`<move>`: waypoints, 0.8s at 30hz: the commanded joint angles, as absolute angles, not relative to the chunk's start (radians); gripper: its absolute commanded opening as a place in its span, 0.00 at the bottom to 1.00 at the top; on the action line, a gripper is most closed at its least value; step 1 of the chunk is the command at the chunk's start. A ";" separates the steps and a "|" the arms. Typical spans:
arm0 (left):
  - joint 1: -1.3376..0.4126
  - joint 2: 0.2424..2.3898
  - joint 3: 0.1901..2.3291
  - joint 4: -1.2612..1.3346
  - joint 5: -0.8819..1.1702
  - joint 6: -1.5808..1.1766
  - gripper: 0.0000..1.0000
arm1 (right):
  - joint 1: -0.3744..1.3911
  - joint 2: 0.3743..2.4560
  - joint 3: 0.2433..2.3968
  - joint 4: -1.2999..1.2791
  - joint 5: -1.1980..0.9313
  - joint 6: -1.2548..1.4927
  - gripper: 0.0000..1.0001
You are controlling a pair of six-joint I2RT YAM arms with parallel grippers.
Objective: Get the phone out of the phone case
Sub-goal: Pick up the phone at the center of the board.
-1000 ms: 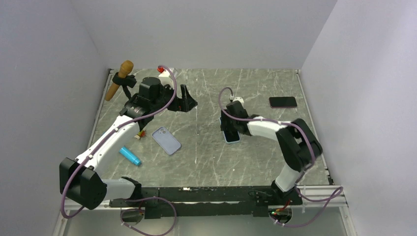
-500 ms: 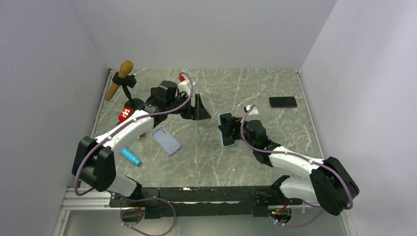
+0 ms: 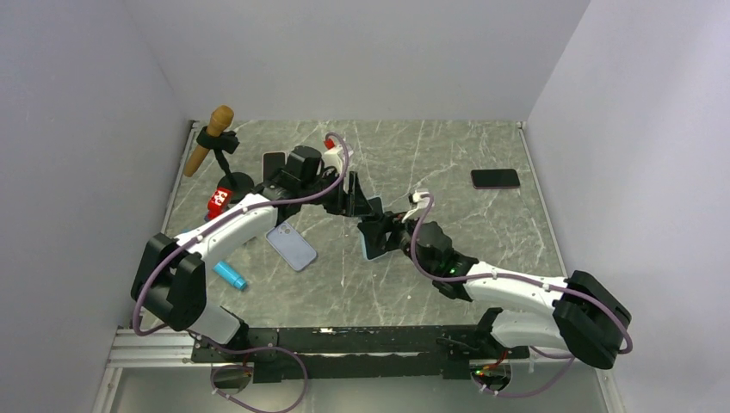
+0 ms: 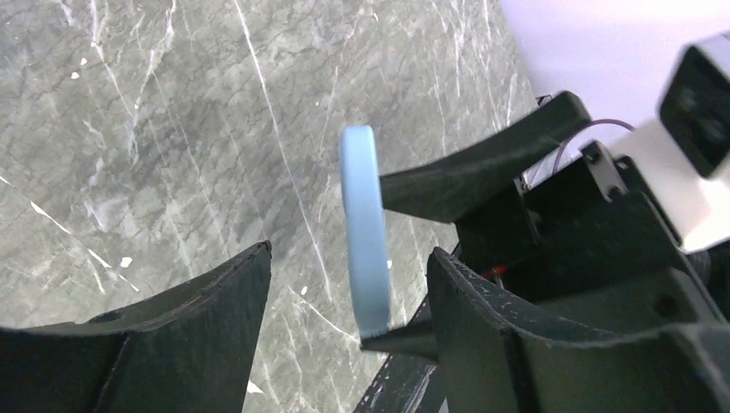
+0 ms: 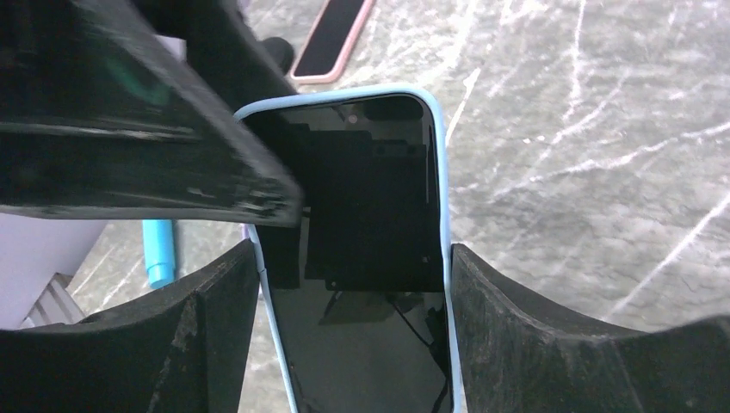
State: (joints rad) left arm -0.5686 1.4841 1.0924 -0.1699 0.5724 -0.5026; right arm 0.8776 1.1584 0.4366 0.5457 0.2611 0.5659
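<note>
The phone, black screen in a light blue case point(image 3: 375, 242), is held above the table's middle. My right gripper point(image 3: 389, 234) is shut on its two long sides. In the right wrist view the phone point(image 5: 370, 189) stands between my right gripper's point(image 5: 353, 251) jaws, its screen facing the camera. My left gripper point(image 3: 365, 209) is open at the phone's far end. In the left wrist view the case point(image 4: 364, 232) shows edge-on between my left gripper's point(image 4: 349, 297) jaws, with a gap on each side.
A lavender case point(image 3: 291, 246) lies face down at left centre, with a blue cylinder point(image 3: 229, 273) near it. A pink-rimmed phone point(image 3: 495, 178) lies at the back right. A brown microphone on a stand point(image 3: 212, 138) and a red item point(image 3: 219, 199) are at the back left.
My right gripper has lifted the blue-cased phone off the table and carried it left towards the middle. My left gripper has swung right and now straddles the phone's far end.
</note>
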 commanded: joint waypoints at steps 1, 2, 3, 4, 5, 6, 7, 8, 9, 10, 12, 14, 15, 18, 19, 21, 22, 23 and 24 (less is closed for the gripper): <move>-0.578 1.480 1.097 -0.140 0.573 -0.508 0.68 | 0.955 1.139 0.537 0.682 0.402 0.514 0.00; -0.582 1.482 1.098 -0.139 0.572 -0.508 0.66 | 0.976 1.145 0.542 0.692 0.427 0.502 0.00; -0.585 1.484 1.097 -0.137 0.578 -0.509 0.63 | 0.997 1.152 0.549 0.700 0.456 0.492 0.00; -0.588 1.487 1.097 -0.132 0.585 -0.509 0.59 | 1.010 1.162 0.555 0.703 0.479 0.486 0.00; -0.593 1.488 1.097 -0.128 0.595 -0.509 0.53 | 1.023 1.173 0.564 0.699 0.497 0.482 0.00; -0.598 1.488 1.098 -0.125 0.601 -0.507 0.47 | 1.035 1.186 0.583 0.688 0.515 0.476 0.00; -0.603 1.487 1.098 -0.123 0.606 -0.500 0.40 | 1.045 1.199 0.601 0.662 0.533 0.471 0.00; -0.607 1.486 1.100 -0.124 0.610 -0.489 0.34 | 1.055 1.209 0.624 0.619 0.551 0.470 0.00; -0.608 1.482 1.104 -0.125 0.610 -0.480 0.28 | 1.062 1.219 0.648 0.572 0.569 0.471 0.00; -0.608 1.476 1.107 -0.128 0.610 -0.467 0.20 | 1.065 1.223 0.660 0.528 0.578 0.472 0.09; -0.609 1.458 1.122 -0.160 0.581 -0.428 0.07 | 1.067 1.227 0.663 0.481 0.579 0.463 0.47; -0.608 1.430 1.133 -0.192 0.538 -0.383 0.00 | 1.066 1.211 0.656 0.426 0.565 0.449 0.80; -0.608 1.407 1.134 -0.200 0.514 -0.361 0.00 | 1.066 1.201 0.652 0.390 0.561 0.447 0.92; -0.606 1.360 1.136 -0.208 0.473 -0.310 0.00 | 1.066 1.133 0.615 0.293 0.536 0.436 1.00; -0.606 1.349 1.140 -0.212 0.487 -0.296 0.00 | 1.067 1.094 0.589 0.272 0.550 0.453 1.00; -0.605 1.334 1.149 -0.217 0.523 -0.273 0.00 | 1.066 1.007 0.539 0.206 0.576 0.503 1.00; -0.606 1.331 1.152 -0.211 0.554 -0.266 0.00 | 1.065 0.959 0.517 0.180 0.569 0.502 1.00; -0.605 1.332 1.155 -0.201 0.595 -0.262 0.00 | 1.064 0.915 0.497 0.154 0.551 0.495 1.00; -0.604 1.336 1.163 -0.193 0.640 -0.258 0.00 | 1.063 0.873 0.474 0.126 0.521 0.483 1.00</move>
